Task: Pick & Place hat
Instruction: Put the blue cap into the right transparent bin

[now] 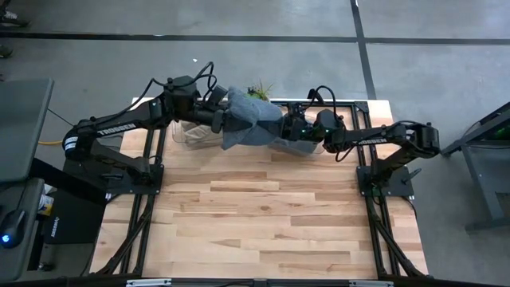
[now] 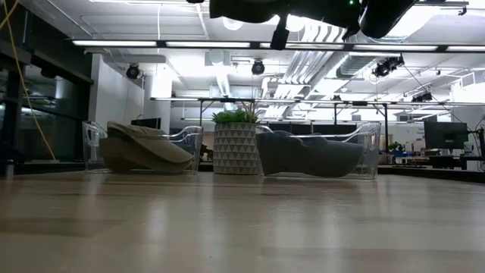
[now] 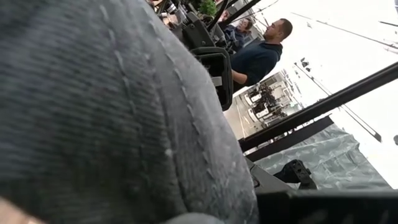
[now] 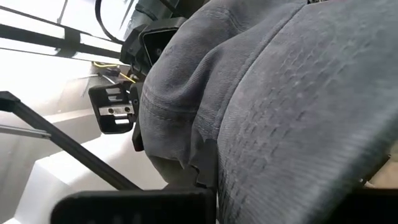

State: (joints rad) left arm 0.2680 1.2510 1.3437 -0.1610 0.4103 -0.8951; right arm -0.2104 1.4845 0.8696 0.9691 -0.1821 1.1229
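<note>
**Hat held aloft between both grippers, placing still to come**

Nearest the cameras, the table (image 1: 263, 223) lay bare wood across its front and middle. The work sat at the far edge. There the grey hat (image 1: 251, 121) hung in the air, stretched between the two arms, above the bins. The left gripper (image 1: 221, 119) was pressed shut on the hat's left side, and the right gripper (image 1: 288, 127) was closed on its right side; both wrist views were filled with grey ribbed cloth, so the grip looked firm, though the fingertips themselves were hidden by fabric.

As a judgement, the picking was done and the placing was not: the hat touched neither the table nor a bin, and the low view showed only the undersides of the arms at the top of the frame.

Behind and below the hat, three things stood in a row along the far edge. A clear bin (image 2: 144, 148) on the left held a tan hat (image 2: 144, 152). A small potted plant (image 2: 236, 144) stood in the middle. A second clear bin (image 2: 318, 152) on the right held grey cloth (image 2: 307, 155), probably more hats. The plant stood just between the bins and could be knocked if the hat came down off-centre. The bin walls also called for a clean drop from above.

Farther off, a person (image 3: 261, 56) stood in the room beyond the table.
</note>
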